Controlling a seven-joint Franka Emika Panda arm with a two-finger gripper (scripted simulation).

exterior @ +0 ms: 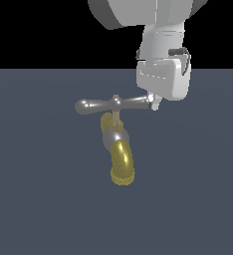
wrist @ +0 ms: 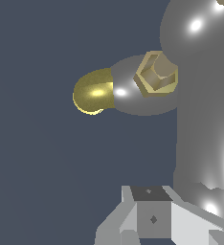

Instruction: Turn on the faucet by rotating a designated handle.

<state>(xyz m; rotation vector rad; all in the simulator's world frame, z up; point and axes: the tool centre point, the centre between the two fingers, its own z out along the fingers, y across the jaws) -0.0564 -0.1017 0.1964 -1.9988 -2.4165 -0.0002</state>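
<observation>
In the exterior view, the small faucet (exterior: 117, 149) with a shiny silver body and a curved gold spout sits on the flat dark grey-blue counter (exterior: 39, 199). Its spout bends down toward the camera.

On top, on a thin brass stem, lies the slim shiny silver bar handle (exterior: 113, 105) with round ends and a knob in the middle. The bar lies flat. Its long way runs from the exterior view's left to the exterior view's right.

The far end of the bar on the exterior view's left is free. The end on the exterior view's right is where the robot's white hand (exterior: 155, 104) is. The hand comes down from above, and its tip looks like it touches that end of the bar, or sits just beside it.

In the wrist view the silver handle (wrist: 205, 95) is very close and big, right next to a grey finger (wrist: 152, 215). I cannot tell if the fingers are apart or together.

I think a sideways push on this end would swing the bar around its stem.
</observation>
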